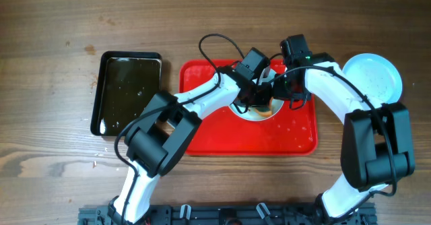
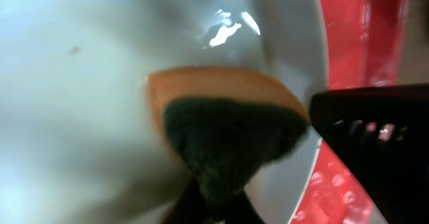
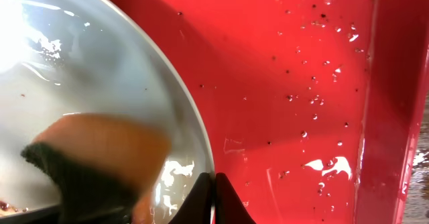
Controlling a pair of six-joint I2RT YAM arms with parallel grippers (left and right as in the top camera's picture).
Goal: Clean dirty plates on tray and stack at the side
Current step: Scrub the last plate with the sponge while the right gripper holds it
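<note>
One pale plate [image 1: 262, 112] lies on the red tray [image 1: 296, 141], mostly hidden under both grippers. My left gripper [image 1: 250, 98] is shut on an orange sponge with a dark green scrub pad [image 2: 228, 137] and presses it onto the plate [image 2: 80, 117]. My right gripper [image 1: 284, 90] is shut on the plate's rim; its closed fingertips [image 3: 214, 184] pinch the edge of the plate [image 3: 100, 83] beside the sponge [image 3: 94, 157]. The orange sponge shows at the plate's near edge in the overhead view. Another plate [image 1: 374, 77] sits on the table right of the tray.
A black rectangular pan [image 1: 128, 93] holding dark liquid stands left of the tray. The tray floor [image 3: 288, 83] is wet, with droplets and dark specks. The right gripper's black finger [image 2: 375, 143] shows in the left wrist view, over the tray [image 2: 355, 63].
</note>
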